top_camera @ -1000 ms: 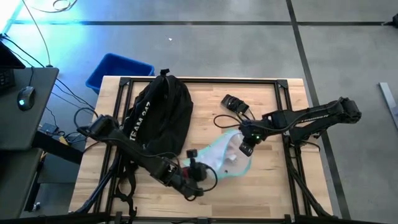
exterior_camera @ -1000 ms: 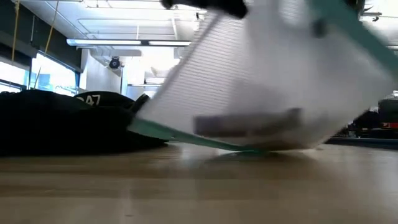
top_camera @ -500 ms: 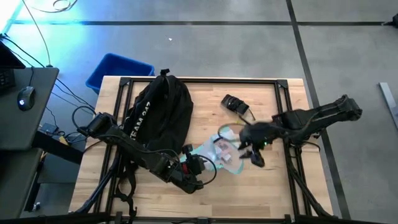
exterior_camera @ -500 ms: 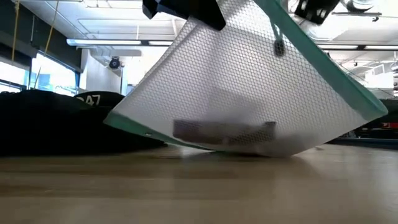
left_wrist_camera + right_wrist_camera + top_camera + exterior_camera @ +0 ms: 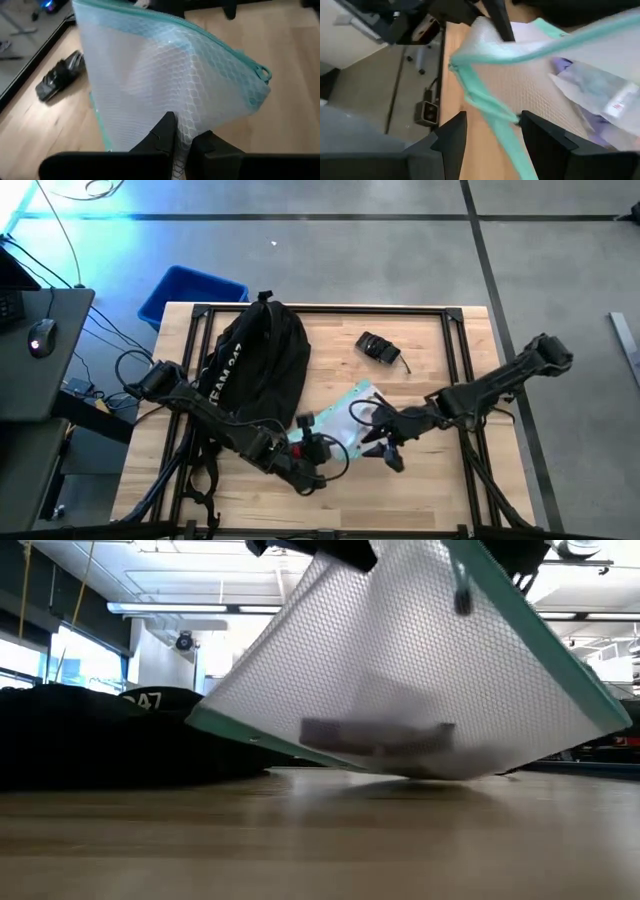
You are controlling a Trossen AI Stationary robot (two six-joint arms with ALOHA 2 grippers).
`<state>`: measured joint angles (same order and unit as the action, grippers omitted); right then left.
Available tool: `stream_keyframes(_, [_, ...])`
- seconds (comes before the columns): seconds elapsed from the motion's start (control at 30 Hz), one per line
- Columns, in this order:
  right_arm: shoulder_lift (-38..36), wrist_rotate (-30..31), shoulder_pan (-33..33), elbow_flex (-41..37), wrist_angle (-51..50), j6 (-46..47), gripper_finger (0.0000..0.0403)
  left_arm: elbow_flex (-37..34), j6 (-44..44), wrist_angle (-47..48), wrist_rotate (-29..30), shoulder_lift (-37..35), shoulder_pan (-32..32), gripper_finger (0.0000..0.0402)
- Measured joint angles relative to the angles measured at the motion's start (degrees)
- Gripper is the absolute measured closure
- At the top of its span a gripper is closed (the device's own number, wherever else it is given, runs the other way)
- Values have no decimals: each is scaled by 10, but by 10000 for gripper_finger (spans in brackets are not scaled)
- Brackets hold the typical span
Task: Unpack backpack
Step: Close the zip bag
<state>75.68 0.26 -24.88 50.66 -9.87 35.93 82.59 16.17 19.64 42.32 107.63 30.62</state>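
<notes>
While the mesh pouch is held up over the near middle of the table, the scene is read as follows.

Backpack [image 5: 255, 365]: a large black fabric pack is laid flat on the left half of the wooden table [image 5: 440, 480], its top toward the far edge; in the low view it is seen as a dark mound at the left [image 5: 90, 740].

Writing: white lettering on the pack is partly legible as "TEAM 247" from above; only "47" is made out in the low view. A small white label with red print inside the pouch cannot be read.

Mesh pouch [image 5: 345, 420]: a white honeycomb-mesh zip pouch with teal edging is tilted, one corner low near the tabletop [image 5: 420, 690]; flat packets are seen inside through the mesh.

Left gripper [image 5: 318, 452]: its fingers [image 5: 165, 132] are pressed together on a pinch of the pouch's mesh, just right of the backpack.

Right gripper [image 5: 385, 452]: its fingers [image 5: 452, 135] are spread partway, with the pouch's teal edge running between them; whether that edge is gripped cannot be told.

Black device [image 5: 378, 347]: a small dark item with a cord is laid on the far middle of the table, apart from the pouch.

Blue bin [image 5: 190, 292]: it is set on the floor beyond the table's far left corner.
</notes>
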Motion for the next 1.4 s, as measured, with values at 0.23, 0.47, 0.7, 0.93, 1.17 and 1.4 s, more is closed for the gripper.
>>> stream_keyframes(0.23, [66,-111,26,-9,115,-73,232,0,-13,-13,0,0,1,401])
stream_keyframes(0.47, [101,-125,24,-9,142,-59,258,0,2,-16,2,0,-9,401])
stream_keyframes(0.7, [98,-171,17,-9,141,-23,385,0,16,4,2,0,-15,401])
stream_keyframes(0.93, [94,-146,18,9,141,1,401,0,17,54,-5,0,-14,401])
stream_keyframes(1.17, [94,-101,20,11,120,16,403,0,26,69,-55,-2,-14,396])
stream_keyframes(1.4, [94,-100,20,13,122,41,403,0,-44,103,-146,-25,-14,341])
